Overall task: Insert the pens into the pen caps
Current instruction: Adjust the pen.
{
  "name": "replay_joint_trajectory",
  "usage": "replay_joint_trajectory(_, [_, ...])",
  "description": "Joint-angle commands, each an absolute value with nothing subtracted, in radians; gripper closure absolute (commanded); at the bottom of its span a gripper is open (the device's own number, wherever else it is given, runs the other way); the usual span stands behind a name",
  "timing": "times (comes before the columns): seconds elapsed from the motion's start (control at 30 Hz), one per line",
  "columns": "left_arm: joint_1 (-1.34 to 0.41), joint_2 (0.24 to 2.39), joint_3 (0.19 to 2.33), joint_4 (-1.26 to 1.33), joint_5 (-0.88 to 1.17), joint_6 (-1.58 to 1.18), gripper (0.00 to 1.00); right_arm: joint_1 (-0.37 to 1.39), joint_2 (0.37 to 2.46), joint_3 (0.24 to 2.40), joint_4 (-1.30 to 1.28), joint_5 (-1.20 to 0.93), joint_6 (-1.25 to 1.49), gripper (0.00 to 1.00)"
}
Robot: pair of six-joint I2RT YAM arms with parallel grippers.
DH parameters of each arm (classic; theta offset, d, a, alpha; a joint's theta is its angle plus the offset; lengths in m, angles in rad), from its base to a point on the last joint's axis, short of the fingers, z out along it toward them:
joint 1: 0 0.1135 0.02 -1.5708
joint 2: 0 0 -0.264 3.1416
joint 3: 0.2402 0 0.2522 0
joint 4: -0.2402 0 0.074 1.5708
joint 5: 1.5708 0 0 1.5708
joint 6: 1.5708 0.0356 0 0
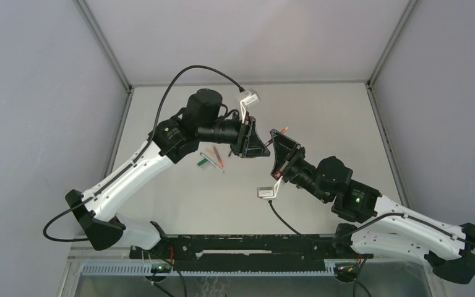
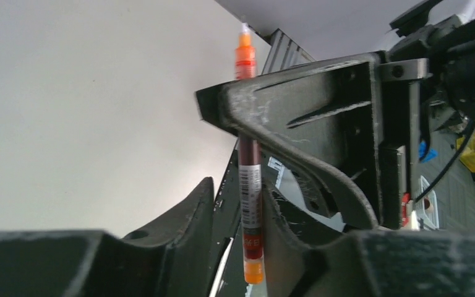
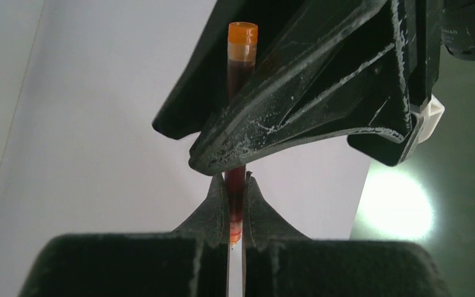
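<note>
Fingers of the right tool pinch the red pen near its tip, long axis running straight into the left tool, which stands slightly spread around the barrel.

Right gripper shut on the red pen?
Shut: right wrist view shows the right gripper fingers pressed against both sides of the red pen, no gap.
</note>
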State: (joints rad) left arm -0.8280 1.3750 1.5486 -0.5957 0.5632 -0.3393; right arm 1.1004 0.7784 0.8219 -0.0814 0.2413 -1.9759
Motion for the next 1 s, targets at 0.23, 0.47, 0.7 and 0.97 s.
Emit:
replay_joint_trajectory(0.23, [-0.835,1.389,1.630,-0.579,0.577,-0.343,1.00,1.102,0.763,0.830,-0.079,0.209,-2.009,0.91])
replay_joint_trajectory(0.47, [-0.830,1.397,1.629,-0.589,0.488,-0.365,1.00,1.118,0.740,0.830,-0.096,0.181,-1.990,0.61])
replay_joint_trajectory(0.7, [-0.762,1.346,1.564,-0.517,0.418,-0.428,1.00,1.159,0.696,0.820,-0.138,0.175,-1.902,0.50])
replay_joint_trajectory(0.97, [-0.727,1.222,1.438,-0.370,0.366,-0.422,1.00,1.168,0.625,0.770,0.143,0.042,-1.121,0.55])
